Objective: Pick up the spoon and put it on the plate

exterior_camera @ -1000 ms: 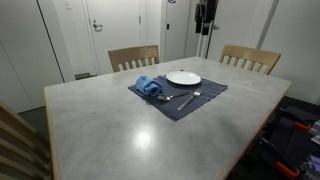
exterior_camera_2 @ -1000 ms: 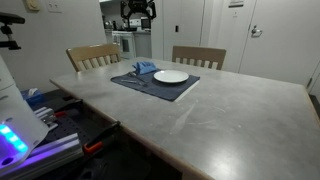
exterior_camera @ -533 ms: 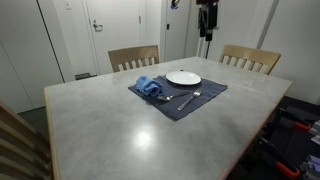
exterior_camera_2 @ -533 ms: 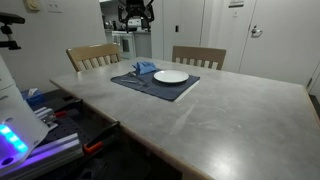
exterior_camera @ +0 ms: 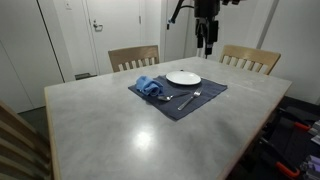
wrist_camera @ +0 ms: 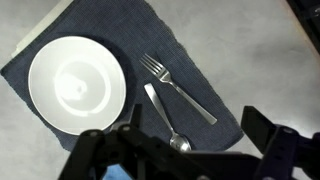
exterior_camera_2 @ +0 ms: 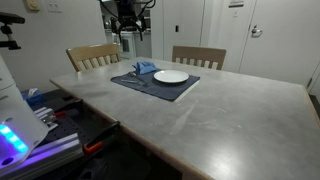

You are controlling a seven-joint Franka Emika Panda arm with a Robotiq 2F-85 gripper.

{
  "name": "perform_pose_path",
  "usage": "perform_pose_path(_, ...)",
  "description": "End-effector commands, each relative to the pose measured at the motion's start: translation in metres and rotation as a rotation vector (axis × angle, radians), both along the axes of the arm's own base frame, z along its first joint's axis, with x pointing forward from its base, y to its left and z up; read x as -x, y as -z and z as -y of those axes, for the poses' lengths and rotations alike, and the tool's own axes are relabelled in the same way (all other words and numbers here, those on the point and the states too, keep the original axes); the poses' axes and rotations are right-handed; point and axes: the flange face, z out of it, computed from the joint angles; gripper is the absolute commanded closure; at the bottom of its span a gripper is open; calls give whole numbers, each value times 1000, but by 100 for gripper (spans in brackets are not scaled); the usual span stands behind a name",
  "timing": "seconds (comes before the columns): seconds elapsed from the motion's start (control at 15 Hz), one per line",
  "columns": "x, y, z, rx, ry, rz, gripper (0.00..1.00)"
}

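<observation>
Finding 1: I see the tool [wrist_camera: 195, 118] with its two fingers [wrist_camera: 262, 128] spread wide and nothing between them. In both exterior views it hangs high above the grey bench [exterior_camera: 120, 130], clear of every item, fingertips pointing down [exterior_camera: 206, 44].

Finding 2: the silver metal spoon [wrist_camera: 162, 115] lies flat on the dark blue fabric placemat [wrist_camera: 205, 60], well below the tool. In the wrist view it sits in the gap between the fingers, nearer one finger than the other, with its bowl towards the tool's body. It is not on the plate.

Finding 3: the silver metal fork [wrist_camera: 182, 90] lies just beside the spoon on the same placemat, roughly parallel and apart from it, tines pointing away from the tool.

Finding 4: the round white plate [wrist_camera: 75, 85] rests on the placemat beyond the tool's finger nearer the spoon, near the spoon handle but not touching it.

Finding 5: a crumpled blue cloth [exterior_camera: 148, 87] sits on the placemat edge, beside the spoon.
</observation>
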Motion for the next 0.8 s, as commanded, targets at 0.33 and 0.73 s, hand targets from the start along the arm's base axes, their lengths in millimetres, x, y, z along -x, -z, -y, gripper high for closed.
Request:
perform_pose_path(0.33, 4, 21, -3, -9, -15, 14, 0)
perform_pose_path(0.73, -1, 24, -2, -14, -26, 9, 0)
